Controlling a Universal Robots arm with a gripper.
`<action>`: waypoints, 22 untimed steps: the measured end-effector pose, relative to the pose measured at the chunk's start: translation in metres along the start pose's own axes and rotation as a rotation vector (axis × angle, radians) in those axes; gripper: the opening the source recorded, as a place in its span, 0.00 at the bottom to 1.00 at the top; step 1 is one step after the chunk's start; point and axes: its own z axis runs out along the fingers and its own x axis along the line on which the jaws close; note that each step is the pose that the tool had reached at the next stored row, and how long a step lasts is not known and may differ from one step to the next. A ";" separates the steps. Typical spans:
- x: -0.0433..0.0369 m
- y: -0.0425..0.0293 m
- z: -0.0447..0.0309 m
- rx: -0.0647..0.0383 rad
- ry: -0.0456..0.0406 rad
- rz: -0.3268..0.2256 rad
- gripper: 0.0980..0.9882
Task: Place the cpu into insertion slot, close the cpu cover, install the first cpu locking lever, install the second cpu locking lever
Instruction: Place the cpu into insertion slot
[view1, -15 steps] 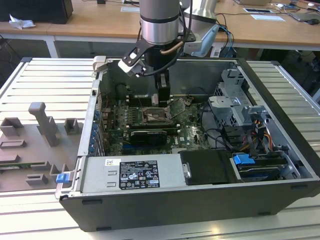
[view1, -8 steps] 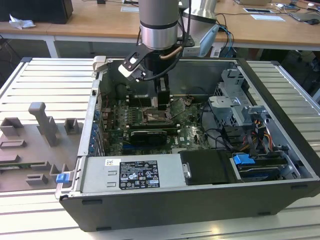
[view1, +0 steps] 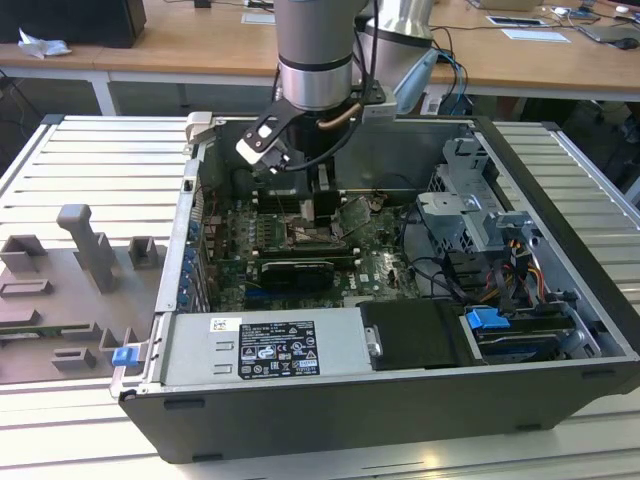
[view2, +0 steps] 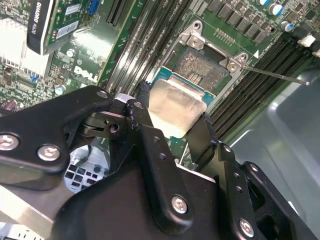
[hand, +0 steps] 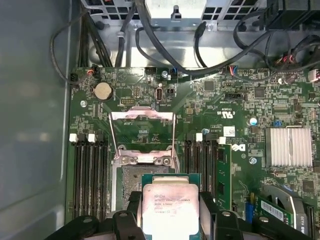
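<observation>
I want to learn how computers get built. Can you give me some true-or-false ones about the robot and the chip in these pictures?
1. The gripper is holding the chip. True.
2. The chip is lying flat inside the socket. False: the gripper holds it by the socket's edge, and the socket's bare middle shows.
3. The metal cover is shut over the socket. False: it is swung open, away from the socket.
4. The computer case is open, so the green board inside shows. True.
5. A round silver battery sits on the green board. True.
</observation>
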 end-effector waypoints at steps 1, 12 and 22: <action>0.0000 -0.0004 0.0009 0.000 0.0000 0.000 0.50; 0.0076 -0.0062 0.0197 0.000 0.0002 0.000 0.50; 0.0149 -0.0094 0.0367 0.000 -0.0001 0.000 0.50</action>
